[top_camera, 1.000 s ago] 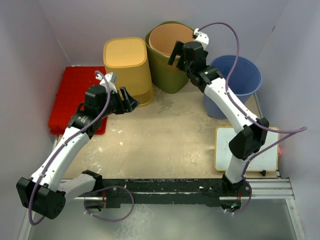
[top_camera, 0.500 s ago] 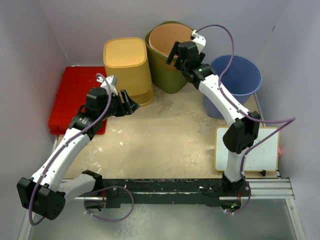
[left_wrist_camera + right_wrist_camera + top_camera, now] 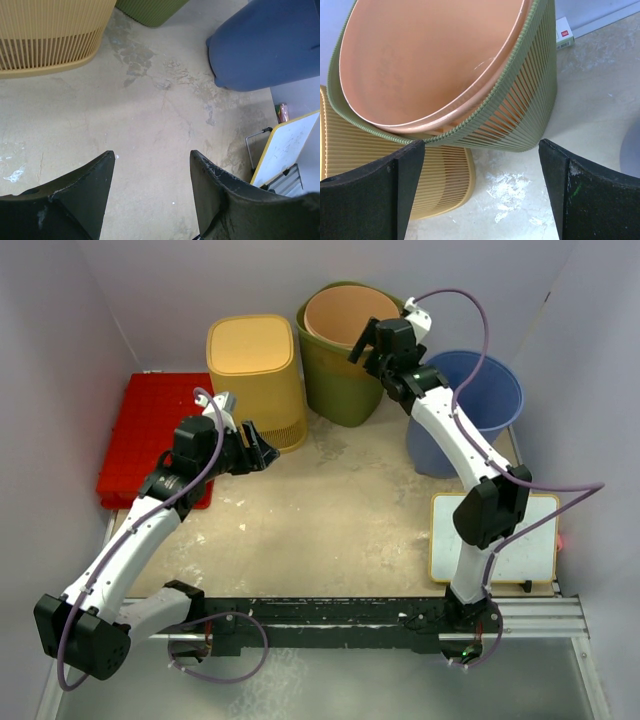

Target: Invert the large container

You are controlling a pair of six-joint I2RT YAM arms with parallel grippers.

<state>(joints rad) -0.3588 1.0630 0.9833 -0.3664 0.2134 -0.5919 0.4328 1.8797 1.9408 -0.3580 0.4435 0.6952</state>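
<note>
**At the table's back wall, the big olive bin sits mouth up**

Close to the near edge, on the right, a yellow-framed whiteboard [image 3: 520, 550] stands propped at a tilt on the pale, scuffed table [image 3: 330, 520]. Left of centre, the left gripper [image 3: 150, 165] hangs well above bare tabletop. Its 2 fingers are partly open and there is nothing between them. A flat red crate [image 3: 140, 430] lies along the left side behind that arm.

Further back stand 3 bins in a row. A yellow ribbed bin [image 3: 255, 365] is on the left, upside down, with its closed base facing up. A blue bucket [image 3: 500, 415] is on the right, open end up.

Between them, against the back wall, is the olive-green container [image 3: 335, 390], the largest of the 3. Its wall is made of narrow vertical slats with gaps between them. A smooth peach liner [image 3: 420, 60] is nested inside, with its rim sitting just inside the green rim. The mouth faces up. The yellow bin is just beside it on the left, and I cannot tell whether they touch.

The right gripper [image 3: 364, 343] is at the container's right rim. Its fingers are wide apart and hold nothing, and from its wrist view they frame the slatted side while shifting it to the right. A small white carton [image 3: 563, 36] lies by the back wall behind the container.
</note>
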